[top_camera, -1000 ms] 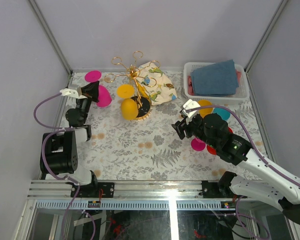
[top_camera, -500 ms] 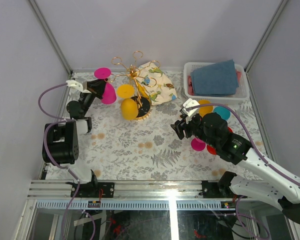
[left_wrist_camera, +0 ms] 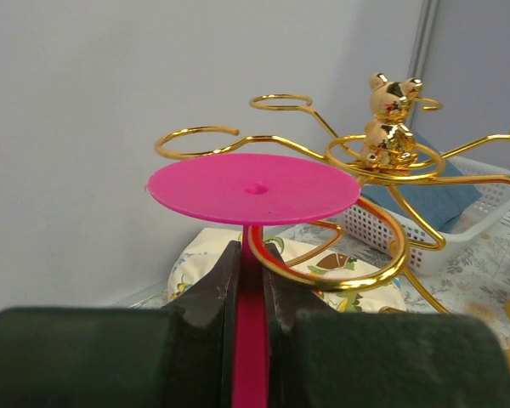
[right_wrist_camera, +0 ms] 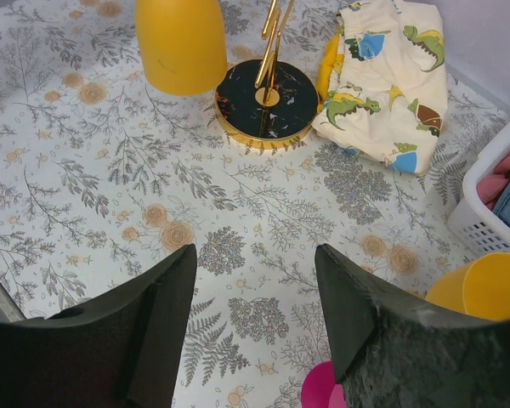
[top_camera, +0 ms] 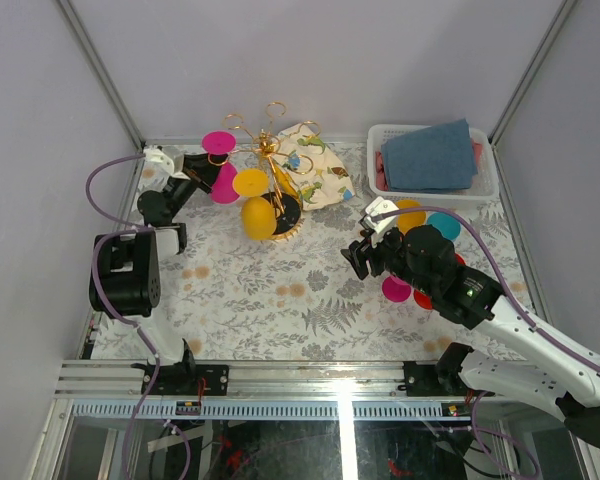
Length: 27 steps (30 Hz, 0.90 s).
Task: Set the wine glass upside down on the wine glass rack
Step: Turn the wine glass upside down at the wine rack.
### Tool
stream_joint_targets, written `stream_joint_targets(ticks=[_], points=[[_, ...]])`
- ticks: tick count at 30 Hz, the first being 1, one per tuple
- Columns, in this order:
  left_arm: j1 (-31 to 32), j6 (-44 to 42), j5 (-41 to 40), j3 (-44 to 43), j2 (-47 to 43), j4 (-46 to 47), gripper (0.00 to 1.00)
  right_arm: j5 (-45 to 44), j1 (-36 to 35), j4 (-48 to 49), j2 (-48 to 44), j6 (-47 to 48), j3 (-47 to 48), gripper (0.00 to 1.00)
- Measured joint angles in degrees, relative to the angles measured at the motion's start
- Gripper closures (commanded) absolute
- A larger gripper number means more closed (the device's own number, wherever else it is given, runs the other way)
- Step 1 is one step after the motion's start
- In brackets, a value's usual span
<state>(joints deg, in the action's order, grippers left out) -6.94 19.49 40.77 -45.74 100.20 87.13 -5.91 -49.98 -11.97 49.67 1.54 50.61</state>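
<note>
A pink wine glass (top_camera: 220,160) hangs upside down in my left gripper (top_camera: 193,172), foot disc (left_wrist_camera: 253,187) on top. The jaws are shut on its stem (left_wrist_camera: 252,331). The gold wine glass rack (top_camera: 267,145) stands just to the right of it, on a round black base (right_wrist_camera: 266,102). One curled loop arm (left_wrist_camera: 382,263) reaches the stem just under the foot and touches its right side. A yellow glass (top_camera: 258,215) hangs upside down on the rack. My right gripper (top_camera: 358,256) hovers open over the tablecloth (right_wrist_camera: 255,272), holding nothing.
A dinosaur-print cloth (top_camera: 315,165) lies behind the rack. A white basket (top_camera: 485,185) with a blue towel stands at the back right. Pink (top_camera: 397,288), yellow (top_camera: 410,212) and teal (top_camera: 443,226) glasses sit by the right arm. A gold bear (left_wrist_camera: 389,119) tops the rack.
My left gripper has carried the pink glass a short way to the right, from just left of the rack to the rack's loop arms. The right arm has barely moved.
</note>
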Motion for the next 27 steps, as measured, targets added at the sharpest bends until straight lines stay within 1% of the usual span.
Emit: stream_joint_targets(ticks=[14, 27], points=[[2.75, -0.04, 4.04, -2.4, 1.31, 0.59, 1.0, -0.02, 0.0, -0.7, -0.17, -0.31, 0.0, 0.34], [3.15, -1.33, 7.08, -2.4, 1.31, 0.94, 1.0, -0.02, 0.0, -0.94, -0.17, -0.37, 0.0, 0.34]])
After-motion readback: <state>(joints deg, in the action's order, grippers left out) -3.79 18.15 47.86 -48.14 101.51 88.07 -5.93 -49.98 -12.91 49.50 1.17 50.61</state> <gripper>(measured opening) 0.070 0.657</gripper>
